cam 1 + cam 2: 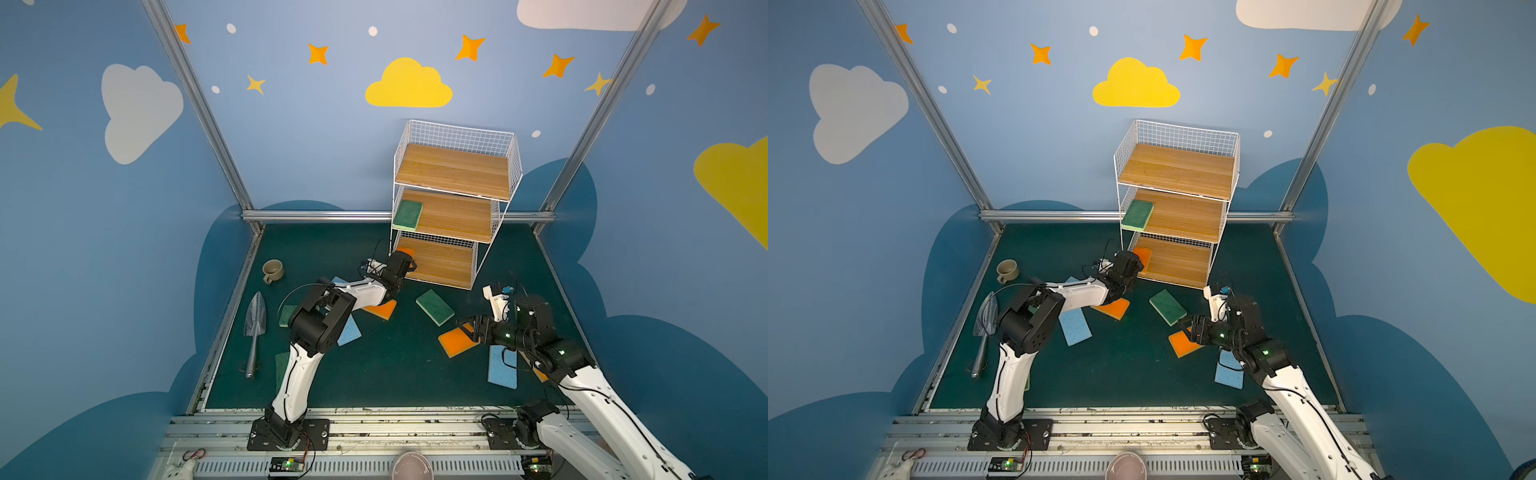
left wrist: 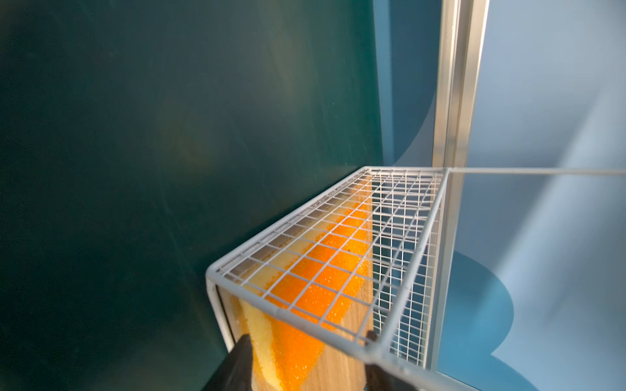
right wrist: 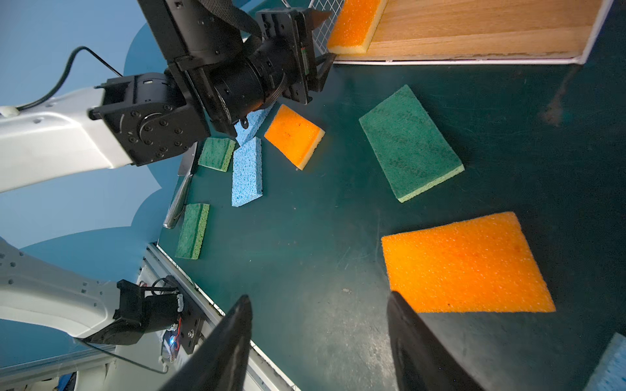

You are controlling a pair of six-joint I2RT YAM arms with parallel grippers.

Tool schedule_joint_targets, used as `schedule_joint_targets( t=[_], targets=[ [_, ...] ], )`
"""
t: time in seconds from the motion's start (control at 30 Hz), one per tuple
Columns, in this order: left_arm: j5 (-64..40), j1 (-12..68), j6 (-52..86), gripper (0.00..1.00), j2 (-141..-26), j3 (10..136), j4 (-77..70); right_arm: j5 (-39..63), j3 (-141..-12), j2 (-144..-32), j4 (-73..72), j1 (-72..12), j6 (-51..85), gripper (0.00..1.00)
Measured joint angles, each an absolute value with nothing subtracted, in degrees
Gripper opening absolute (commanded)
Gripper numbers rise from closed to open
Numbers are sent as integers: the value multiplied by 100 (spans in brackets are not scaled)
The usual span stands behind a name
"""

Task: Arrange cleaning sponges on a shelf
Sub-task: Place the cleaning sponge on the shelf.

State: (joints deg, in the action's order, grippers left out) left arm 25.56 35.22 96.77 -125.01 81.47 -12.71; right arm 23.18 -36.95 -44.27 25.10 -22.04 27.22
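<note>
the orange sponge [image 2: 315, 298] lies flat on the shelf's [image 1: 453, 174] bottom board [image 1: 440, 266], at its front left corner, close against the wire side. the left jaws stand parted at its near end, gripping nothing, though one fingertip [image 2: 242, 355] looks close to the yellow edge. the step, i judge, is the release: back straight out, level with the board, so no finger drags the sponge off the front edge or snags the wire. a green sponge [image 1: 408, 215] sits at the middle board's [image 1: 453, 220] same corner. the right jaws hang parted and empty just beside another orange sponge [image 3: 464, 264] on the worktop [image 1: 374, 374], toward its right edge.
</note>
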Motion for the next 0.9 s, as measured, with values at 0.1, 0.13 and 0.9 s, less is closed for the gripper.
schedule_joint_targets(
  t=[0.1, 0.13, 0.9],
  targets=[
    [2541, 3557, 9649, 67, -12453, 7959, -1420, 2318, -3695, -4431, 2541, -2204, 2720, 63],
    [2534, 3575, 9631, 68, -12414, 7848, -1461, 2318, -3695, -4438, 2561, -2204, 2720, 63],
    [615, 3028, 6539, 99, -7828, 4397, -624, 1511, -4379, -7369, 1179, -3540, 4689, 63]
  ],
)
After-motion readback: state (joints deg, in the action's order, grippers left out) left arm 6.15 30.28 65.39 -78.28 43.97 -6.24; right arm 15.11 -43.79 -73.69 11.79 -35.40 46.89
